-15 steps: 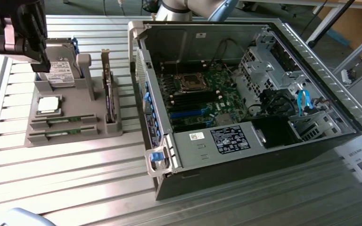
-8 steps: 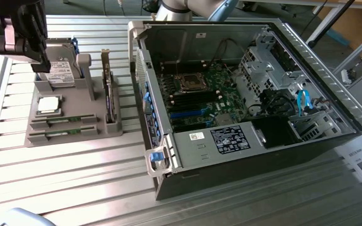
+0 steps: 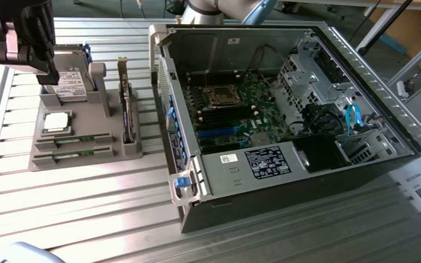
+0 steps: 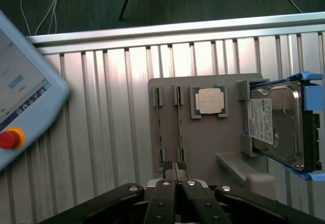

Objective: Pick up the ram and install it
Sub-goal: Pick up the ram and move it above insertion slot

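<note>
Tool [image 4: 175, 179]: both fingers pressed together, nothing between them. I have it hanging above the grey holder [image 4: 203, 148], tips over the holder's edge where the two narrow slots end.

Ram: not picked up. One ram stick [image 4: 179, 127] sits edge-up in the slot just beside the processor [image 4: 209, 102]. The other ram stick [image 4: 159, 127] sits in the neighbouring slot, parallel to it, on the holder's outer side. Both are thin green strips seated in the holder, and neither is in the tool.

The processor is a square silver chip lying flat in its own recess.

Hard drive [image 4: 277, 125]: stands on edge in the holder's bracket past the processor, with blue rails on its sides.

Expansion card [image 3: 126, 109]: upright in a slot along the holder's side nearest the computer case [image 3: 195, 49].

Surface [image 4: 111, 107]: ribbed aluminium slats, and the holder rests on it. A teach pendant [image 4: 25, 87] with a red stop button [image 4: 9, 138] sits well apart from the holder.

The computer case lies open on the surface at the exterior view's right of the holder, with its motherboard [image 3: 232, 104] exposed. Its memory slots hold nothing.
</note>
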You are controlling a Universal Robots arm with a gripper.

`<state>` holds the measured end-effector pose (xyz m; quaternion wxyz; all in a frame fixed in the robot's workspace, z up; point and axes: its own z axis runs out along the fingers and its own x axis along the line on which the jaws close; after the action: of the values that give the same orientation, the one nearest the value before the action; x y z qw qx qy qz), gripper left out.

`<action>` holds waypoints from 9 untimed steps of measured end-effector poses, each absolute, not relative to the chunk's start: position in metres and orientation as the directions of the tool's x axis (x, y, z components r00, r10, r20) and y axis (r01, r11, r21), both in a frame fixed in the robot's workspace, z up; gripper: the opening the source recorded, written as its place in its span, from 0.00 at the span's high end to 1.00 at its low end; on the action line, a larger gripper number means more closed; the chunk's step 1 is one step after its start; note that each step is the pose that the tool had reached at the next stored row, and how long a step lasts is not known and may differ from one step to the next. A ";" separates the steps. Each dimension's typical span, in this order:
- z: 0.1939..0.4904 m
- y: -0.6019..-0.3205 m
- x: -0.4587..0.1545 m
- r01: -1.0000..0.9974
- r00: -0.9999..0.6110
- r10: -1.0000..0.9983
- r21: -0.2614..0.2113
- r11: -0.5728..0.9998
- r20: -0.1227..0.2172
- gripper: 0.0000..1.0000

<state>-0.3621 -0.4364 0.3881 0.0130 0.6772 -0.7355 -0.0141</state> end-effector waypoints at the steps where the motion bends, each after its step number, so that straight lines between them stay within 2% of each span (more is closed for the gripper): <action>1: 0.388 -0.436 -0.362 -0.996 -0.082 -0.997 0.038 0.082 0.000 0.90; 9: 0.385 -0.436 -0.362 -0.996 -0.082 -0.997 0.038 0.082 0.000 0.90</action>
<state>-0.3621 -0.4359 0.3849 0.0131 0.6772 -0.7355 -0.0141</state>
